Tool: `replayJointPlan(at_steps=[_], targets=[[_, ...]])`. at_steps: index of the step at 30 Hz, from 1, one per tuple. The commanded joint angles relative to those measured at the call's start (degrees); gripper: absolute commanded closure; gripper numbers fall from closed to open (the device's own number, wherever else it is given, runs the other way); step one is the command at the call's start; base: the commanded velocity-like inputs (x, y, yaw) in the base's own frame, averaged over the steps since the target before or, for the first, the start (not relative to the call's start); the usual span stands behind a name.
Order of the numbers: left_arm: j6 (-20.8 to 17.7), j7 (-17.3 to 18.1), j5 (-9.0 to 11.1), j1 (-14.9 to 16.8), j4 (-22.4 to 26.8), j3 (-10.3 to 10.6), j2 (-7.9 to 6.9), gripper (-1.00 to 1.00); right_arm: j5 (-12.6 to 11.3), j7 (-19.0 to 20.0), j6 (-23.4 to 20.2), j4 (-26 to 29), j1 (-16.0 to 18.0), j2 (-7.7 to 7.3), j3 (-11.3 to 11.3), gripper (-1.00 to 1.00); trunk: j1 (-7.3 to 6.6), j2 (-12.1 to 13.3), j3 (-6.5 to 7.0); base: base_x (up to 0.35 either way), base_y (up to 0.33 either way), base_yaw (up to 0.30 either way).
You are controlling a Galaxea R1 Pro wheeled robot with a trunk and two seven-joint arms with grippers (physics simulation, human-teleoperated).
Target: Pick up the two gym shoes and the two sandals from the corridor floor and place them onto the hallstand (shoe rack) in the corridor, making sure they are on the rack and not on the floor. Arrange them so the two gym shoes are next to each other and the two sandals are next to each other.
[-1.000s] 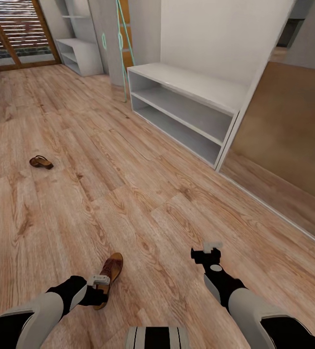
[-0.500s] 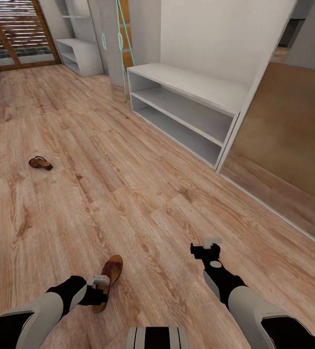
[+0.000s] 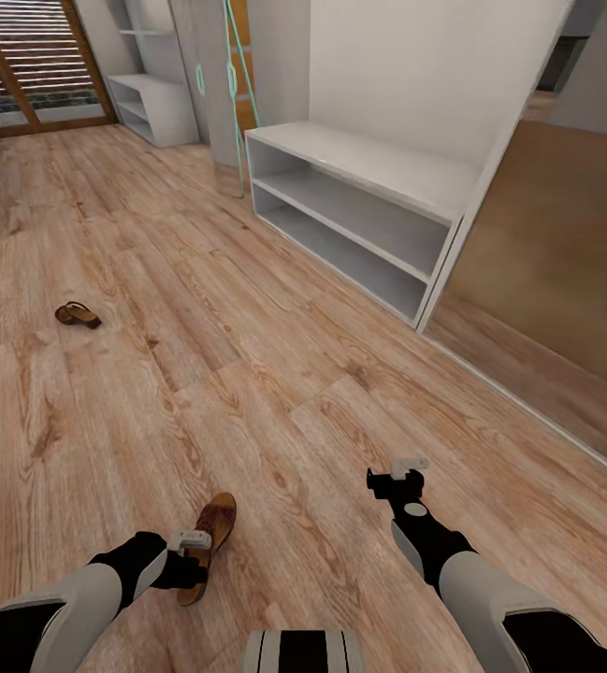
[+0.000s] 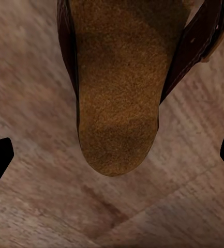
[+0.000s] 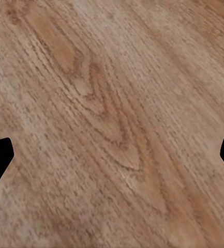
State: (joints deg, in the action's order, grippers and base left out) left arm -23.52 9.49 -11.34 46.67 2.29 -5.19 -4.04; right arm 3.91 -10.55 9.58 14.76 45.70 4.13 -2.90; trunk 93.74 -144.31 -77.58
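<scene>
We hover our left gripper [image 3: 191, 540], jaws spread wide, over the near sandal [image 3: 208, 544], lining up a grasp; right gripper [image 3: 406, 467] waits open.

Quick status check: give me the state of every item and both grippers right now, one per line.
Near sandal: flat on the corridor floor, ungripped, below the left gripper.
Far sandal: on the floor, off to the left.
Hallstand: top and both shelves bare.
Left gripper: open, over the near sandal.
Right gripper: open, over bare floor.
</scene>
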Motion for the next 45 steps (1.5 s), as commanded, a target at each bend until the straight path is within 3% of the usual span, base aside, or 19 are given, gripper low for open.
replayJointPlan(at_steps=[1, 20, 45], targets=[[0.0, 0.0, 0.0, 0.0, 0.0, 0.0, 0.00, -1.00, 0.0, 0.0, 0.0, 0.0, 0.0, 0.00, 0.0, -1.00, 0.00, 0.0, 0.00, 0.002, 0.000, 0.000], [0.0, 0.0, 0.0, 0.0, 0.0, 0.0, 0.04, -1.00, 0.0, 0.0, 0.0, 0.0, 0.0, 0.00, 0.0, -1.00, 0.28, -0.1, -2.44, 0.000, 0.000, 0.000], [0.1, 0.0, 0.0, 0.0, 0.0, 0.0, 0.00, -1.00, 0.0, 0.0, 0.0, 0.0, 0.0, -0.03, 0.0, -1.00, 0.28, -0.1, -2.44, 0.025, 0.000, 0.000]])
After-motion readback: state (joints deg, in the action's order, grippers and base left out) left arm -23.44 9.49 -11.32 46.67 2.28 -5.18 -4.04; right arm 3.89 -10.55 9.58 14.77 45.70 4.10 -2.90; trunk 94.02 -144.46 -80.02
